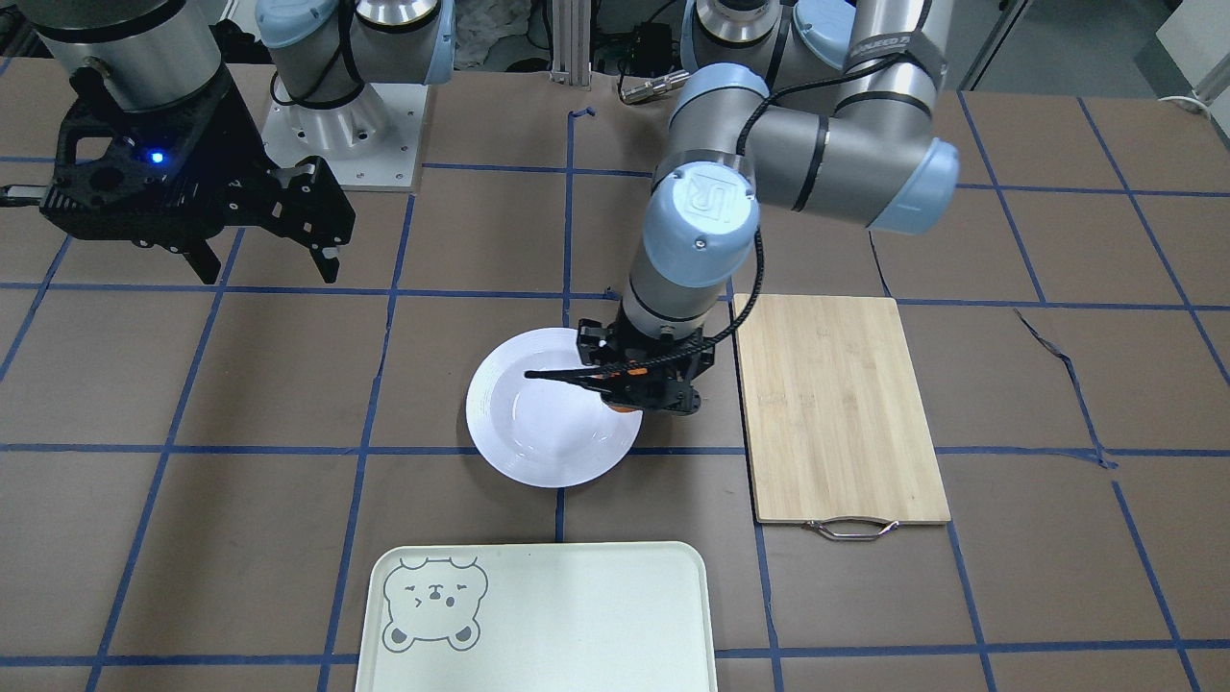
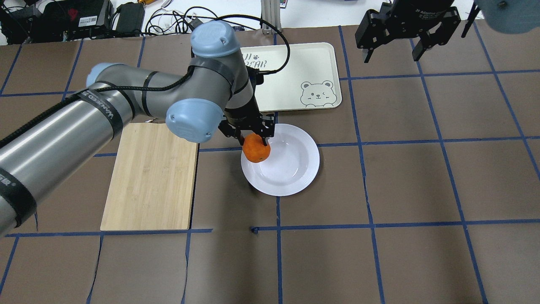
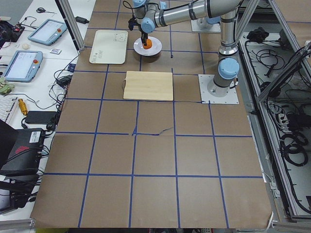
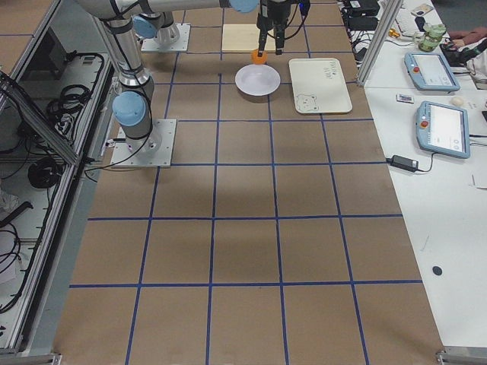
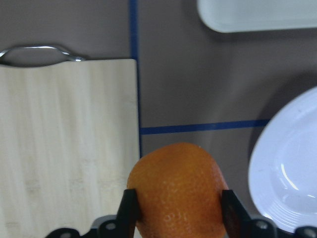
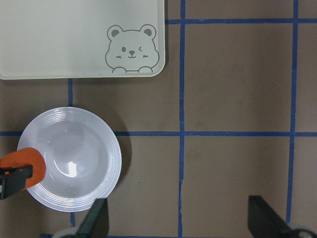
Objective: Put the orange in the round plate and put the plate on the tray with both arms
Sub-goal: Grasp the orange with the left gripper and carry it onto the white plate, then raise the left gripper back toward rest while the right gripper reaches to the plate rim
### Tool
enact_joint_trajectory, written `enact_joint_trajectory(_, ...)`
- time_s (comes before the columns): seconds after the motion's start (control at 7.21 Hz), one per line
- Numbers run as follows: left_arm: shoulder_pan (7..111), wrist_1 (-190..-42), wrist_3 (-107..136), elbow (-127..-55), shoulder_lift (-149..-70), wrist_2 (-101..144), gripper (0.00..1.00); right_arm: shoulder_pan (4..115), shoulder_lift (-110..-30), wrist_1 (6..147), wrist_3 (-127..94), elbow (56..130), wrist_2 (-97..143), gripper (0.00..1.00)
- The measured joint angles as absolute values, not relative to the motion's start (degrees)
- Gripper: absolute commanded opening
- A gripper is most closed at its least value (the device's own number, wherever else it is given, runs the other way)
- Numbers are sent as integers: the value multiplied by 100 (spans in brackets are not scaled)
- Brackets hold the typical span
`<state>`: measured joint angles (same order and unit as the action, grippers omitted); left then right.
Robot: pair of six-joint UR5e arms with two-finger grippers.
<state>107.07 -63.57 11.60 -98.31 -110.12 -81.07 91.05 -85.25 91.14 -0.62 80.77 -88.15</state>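
My left gripper [image 2: 254,145] is shut on the orange [image 2: 256,151], a dimpled bright-orange fruit that fills the space between its fingers [image 5: 130,213] in the left wrist view. The fruit hangs over the left rim of the white round plate [image 2: 291,166], partly over the table. The plate lies flat on the brown table just in front of the pale tray [image 2: 303,71] with the bear face. My right gripper [image 2: 392,55] hangs high at the far right, open with nothing in it, well clear of the plate [image 6: 74,148] and tray [image 6: 59,39].
A bamboo cutting board [image 2: 152,177] with a metal handle lies to the left of the plate, under my left arm. Blue tape lines cross the brown table. Cables and gear sit beyond the far edge.
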Motion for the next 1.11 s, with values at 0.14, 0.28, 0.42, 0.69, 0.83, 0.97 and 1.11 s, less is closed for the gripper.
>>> enact_joint_trajectory(0.14,10812,-5665,1476,-10159,-11109,-7929,53,9107,-8525,9114,-62,8077,-8815,100)
enact_joint_trajectory(0.28,10876,-5323,1655,-10318,-11189,-7872,100,9111,-8525,9114,-60,8077,-8815,100)
enact_joint_trajectory(0.42,10912,-5175,1731,-10373,-11255,-7864,100,9113,-8525,9114,-58,8077,-8816,100)
enact_joint_trajectory(0.69,10911,-5125,1770,-10249,-11232,-7903,100,9106,-8518,9136,-61,8077,-8797,100)
enact_joint_trajectory(0.83,10844,-5329,1765,-9987,-11170,-7929,100,9075,-8499,9170,-61,8079,-8759,100)
enact_joint_trajectory(0.97,10667,-5889,1698,-9598,-11088,-7970,100,9031,-8475,9167,-61,8095,-8627,100)
enact_joint_trajectory(1.11,10409,-6657,1423,-9217,-10947,-8035,100,8961,-8453,9175,-64,8164,-8317,100)
